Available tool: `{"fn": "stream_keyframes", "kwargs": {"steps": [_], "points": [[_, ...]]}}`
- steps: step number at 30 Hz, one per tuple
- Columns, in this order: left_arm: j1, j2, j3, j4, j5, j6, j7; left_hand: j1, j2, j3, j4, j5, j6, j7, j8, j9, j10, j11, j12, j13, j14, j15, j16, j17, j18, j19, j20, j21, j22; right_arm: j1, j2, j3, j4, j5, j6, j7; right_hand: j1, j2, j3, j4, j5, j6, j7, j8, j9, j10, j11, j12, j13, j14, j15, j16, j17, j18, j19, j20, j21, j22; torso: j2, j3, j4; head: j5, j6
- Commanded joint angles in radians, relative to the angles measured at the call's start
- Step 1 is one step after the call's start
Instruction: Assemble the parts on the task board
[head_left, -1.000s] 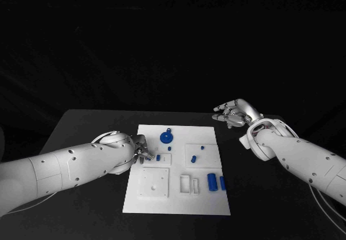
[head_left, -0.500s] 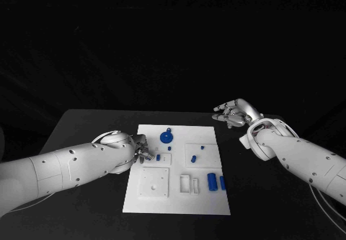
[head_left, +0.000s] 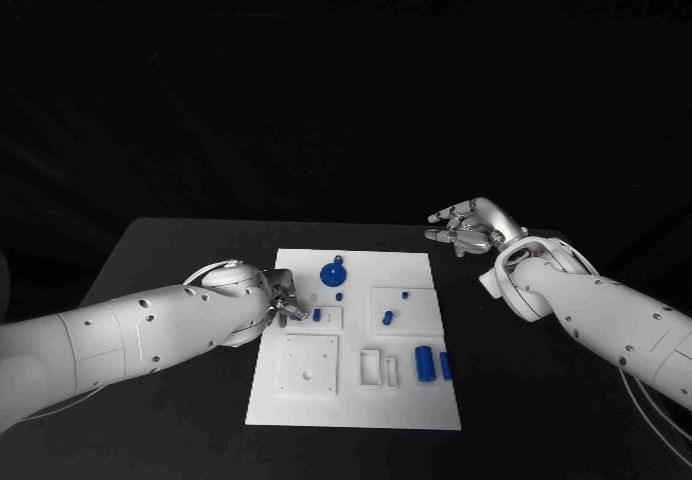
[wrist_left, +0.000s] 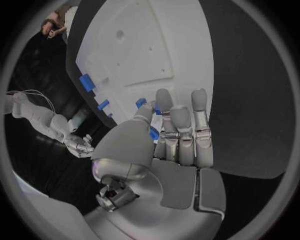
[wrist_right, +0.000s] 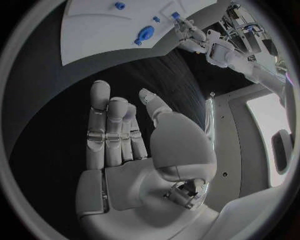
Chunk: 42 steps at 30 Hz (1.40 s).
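Head view: a white task board (head_left: 353, 340) lies in the middle of a black tabletop (head_left: 173, 250). About eight blue parts can be counted on the board. A round blue disc part (head_left: 333, 271) sits near the board's far edge, with a tiny blue peg (head_left: 339, 296) just nearer than it. A short blue peg (head_left: 316, 314) stands near the board's left edge, a slanted blue pin (head_left: 387, 318) lies near the board's middle, and a blue cylinder (head_left: 424, 362) with a thin blue bar (head_left: 446, 367) beside it lies near the board's right edge. The left robot hand (head_left: 277, 302) hovers at the board's left edge, its arm covering that edge. The right robot hand (head_left: 464, 228) is raised off the board's far right corner, holding nothing, fingers loosely curled.

Left wrist view: the left robot hand (wrist_left: 172, 132) hangs over the board (wrist_left: 144, 45), thumb and fingers closed on a small blue piece (wrist_left: 154, 133).

Right wrist view: the right robot hand (wrist_right: 128, 142) is spread and empty, well apart from the board (wrist_right: 100, 30).
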Motion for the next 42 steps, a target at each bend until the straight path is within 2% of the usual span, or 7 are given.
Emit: {"fn": "stream_keyframes", "kwargs": {"steps": [1, 10, 12, 18, 19, 29, 42], "points": [[-0.005, -0.001, -0.004, 0.0, -0.009, 0.035, -0.015, 0.012, 0.001, 0.04, -0.042, 0.005, 0.022, -0.03, 0.003, -0.001, 0.01, -0.002, 0.003, 0.002, 0.005, -0.002, 0.0, 0.001, -0.015, 0.001, -0.003, 0.007, 0.019, -0.001, 0.0, 0.0, 0.001, 0.001, 0.014, 0.008, -0.006, 0.004, -0.006, -0.002, 0.002, -0.006, -0.002, -0.005, -0.001, -0.005, -0.001, 0.004, -0.001, 0.004, 0.0, -0.003, 0.0, 0.019, 0.039, 0.005, 0.005, -0.001, 0.0, 0.0001, 0.0004, 0.003, -0.001], [-0.005, 0.002, -0.004, -0.005, 0.0, 0.032, -0.012, 0.007, 0.001, 0.04, -0.041, 0.005, 0.021, -0.03, 0.003, 0.0, 0.011, -0.002, 0.003, 0.002, 0.006, -0.002, 0.0, 0.002, -0.015, 0.001, -0.003, 0.008, 0.019, -0.001, 0.001, 0.0, 0.001, 0.001, 0.014, 0.008, -0.006, 0.004, -0.006, -0.002, 0.002, -0.006, -0.002, -0.005, -0.001, -0.005, -0.001, 0.004, -0.001, 0.004, 0.0, -0.003, 0.0, 0.019, 0.039, 0.005, 0.005, -0.001, 0.0, 0.0006, -0.0005, 0.004, 0.0], [-0.005, 0.003, -0.004, -0.007, 0.004, 0.03, -0.011, -0.004, 0.003, 0.033, -0.028, 0.004, 0.023, -0.032, 0.0, -0.004, 0.011, -0.003, 0.003, 0.002, 0.006, -0.002, -0.001, 0.002, -0.015, 0.001, -0.002, 0.008, 0.018, -0.001, 0.0, 0.0, 0.001, 0.001, 0.014, 0.009, -0.008, 0.004, -0.006, -0.002, 0.002, -0.006, -0.002, -0.005, -0.001, -0.005, -0.001, 0.004, -0.001, 0.004, 0.0, -0.003, 0.0, 0.019, 0.038, 0.005, 0.004, -0.002, 0.0, 0.001, -0.0004, 0.003, 0.0], [-0.005, 0.007, -0.004, -0.012, 0.015, 0.027, -0.009, -0.033, -0.014, -0.006, 0.044, 0.001, 0.029, -0.033, -0.03, -0.052, 0.009, -0.003, 0.003, 0.002, 0.007, -0.001, -0.005, -0.001, -0.015, 0.002, -0.001, 0.005, 0.017, -0.001, 0.0, 0.0, 0.001, 0.001, 0.014, 0.009, -0.009, 0.004, -0.007, -0.001, 0.003, -0.007, -0.002, -0.005, -0.001, -0.005, -0.001, 0.003, -0.002, 0.004, 0.0, -0.003, 0.0, 0.019, 0.038, 0.005, 0.004, -0.002, 0.0, 0.0011, -0.0008, 0.003, 0.0], [-0.005, 0.008, -0.004, -0.013, 0.017, 0.026, -0.009, 0.002, -0.028, -0.025, 0.092, -0.005, 0.04, -0.033, -0.041, -0.087, 0.008, -0.002, 0.004, 0.003, 0.008, 0.0, -0.007, -0.003, -0.015, 0.004, -0.001, 0.001, 0.016, -0.001, 0.0, 0.0, 0.001, 0.001, 0.014, 0.009, -0.01, 0.004, -0.007, -0.001, 0.003, -0.007, -0.002, -0.005, -0.001, -0.005, -0.001, 0.003, -0.002, 0.004, 0.0, -0.003, 0.0, 0.019, 0.038, 0.005, 0.003, -0.003, 0.0, 0.0011, -0.0012, 0.003, 0.0], [-0.007, 0.015, -0.004, -0.024, 0.025, 0.022, -0.006, 0.009, -0.066, -0.089, 0.212, -0.029, 0.04, -0.032, -0.036, -0.125, 0.007, -0.002, 0.004, 0.002, 0.007, 0.0, -0.009, -0.008, -0.015, 0.009, 0.001, -0.008, 0.017, -0.001, 0.002, 0.0, -0.001, 0.002, 0.013, 0.01, -0.015, 0.002, -0.012, 0.004, 0.006, -0.007, -0.002, -0.005, -0.001, -0.005, -0.001, 0.003, -0.002, 0.004, 0.0, -0.003, 0.0, 0.019, 0.038, 0.006, 0.003, -0.003, 0.001, 0.0011, -0.0006, -0.001, -0.002], [-0.007, 0.016, -0.004, -0.028, 0.032, 0.028, -0.007, 0.022, -0.081, -0.114, 0.234, -0.034, 0.041, -0.031, -0.032, -0.138, 0.005, -0.002, 0.005, 0.002, 0.007, 0.001, -0.009, -0.01, -0.015, 0.01, 0.001, -0.012, 0.017, -0.001, 0.002, 0.0, 0.0, 0.003, 0.011, 0.005, -0.017, 0.004, -0.018, 0.011, 0.009, -0.007, -0.002, -0.005, -0.001, -0.004, -0.001, 0.004, -0.002, 0.005, 0.0, -0.003, 0.0, 0.019, 0.038, 0.006, 0.003, -0.005, 0.0, 0.0001, -0.0002, -0.003, -0.005]]}}
